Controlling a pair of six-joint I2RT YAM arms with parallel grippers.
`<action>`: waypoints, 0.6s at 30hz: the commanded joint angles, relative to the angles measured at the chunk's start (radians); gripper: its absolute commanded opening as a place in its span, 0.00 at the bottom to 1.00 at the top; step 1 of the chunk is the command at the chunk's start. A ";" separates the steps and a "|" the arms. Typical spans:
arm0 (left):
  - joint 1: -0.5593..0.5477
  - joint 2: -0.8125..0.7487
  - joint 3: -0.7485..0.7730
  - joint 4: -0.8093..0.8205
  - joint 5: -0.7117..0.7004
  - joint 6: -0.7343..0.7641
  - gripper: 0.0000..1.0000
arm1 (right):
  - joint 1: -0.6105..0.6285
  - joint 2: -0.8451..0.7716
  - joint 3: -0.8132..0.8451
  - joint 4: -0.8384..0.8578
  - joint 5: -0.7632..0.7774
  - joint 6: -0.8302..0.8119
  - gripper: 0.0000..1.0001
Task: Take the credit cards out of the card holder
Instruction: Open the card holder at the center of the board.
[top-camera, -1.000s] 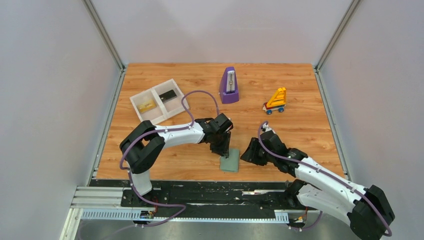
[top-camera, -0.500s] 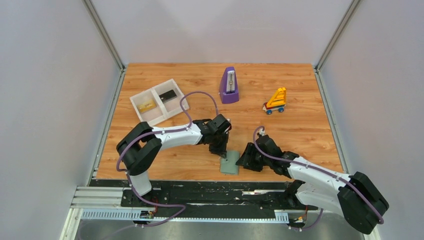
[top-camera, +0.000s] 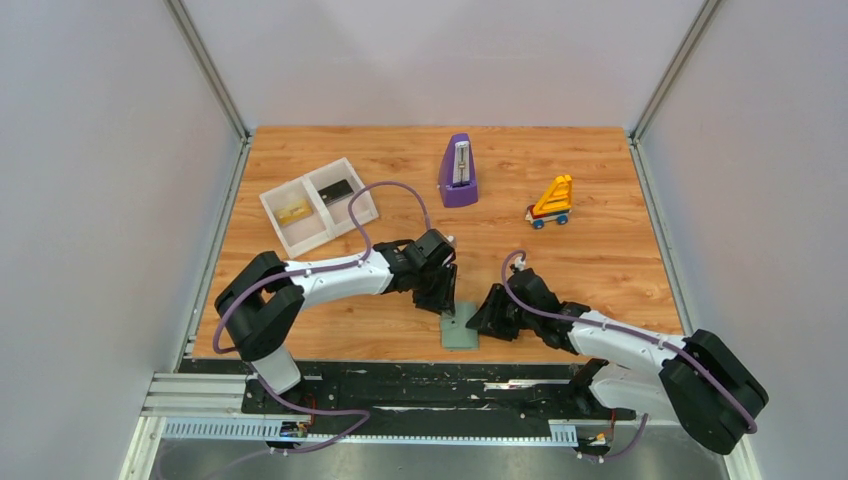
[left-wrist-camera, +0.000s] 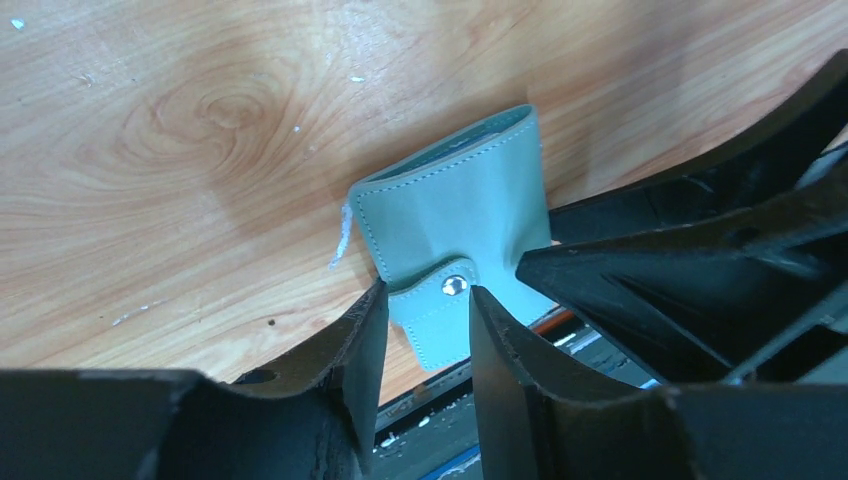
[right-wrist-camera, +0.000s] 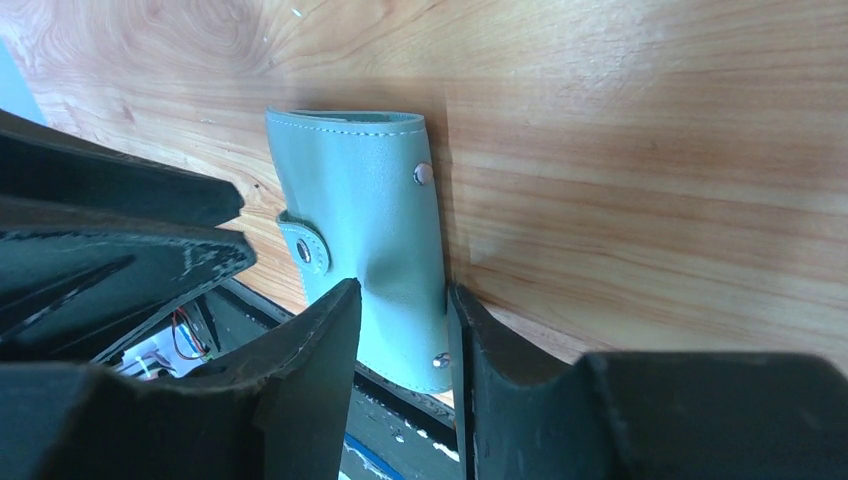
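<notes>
The right arm has slid in closer since a second ago. The right claw (right-wrist-camera: 403, 288) now sits right at the pale teal-blue, book-like stitched card holder (top-camera: 459, 332), where before it was a little apart from it. The card holder lies shut and flat at the near edge of the wooden bench (top-camera: 400, 150), between the two claws. The right claw is half open with a finger at each side of the holder's end. I cannot tell if it squeezes. The left claw (left-wrist-camera: 428, 290) is half open too. The holder's small strap tab (left-wrist-camera: 432, 318) sits between its fingers, and I cannot tell if it pinches.

Well apart, at the back left, a white two-part tray (top-camera: 336, 231) holds the flat yellowish-gold card (top-camera: 294, 212) in one part and the flat dark grey-black card (top-camera: 337, 189) in the other. A purple metronome (top-camera: 458, 172) and a yellow and orange toy car (top-camera: 551, 203) stand near the back.
</notes>
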 joint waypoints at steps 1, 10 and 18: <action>-0.010 -0.071 0.008 0.003 -0.019 -0.023 0.45 | -0.003 0.000 -0.016 0.062 -0.014 0.040 0.37; -0.056 -0.052 0.055 -0.055 -0.044 -0.042 0.48 | -0.003 -0.006 -0.035 0.097 -0.012 0.051 0.24; -0.061 -0.001 0.053 -0.045 -0.046 -0.045 0.49 | -0.003 -0.076 -0.061 0.147 -0.022 0.035 0.00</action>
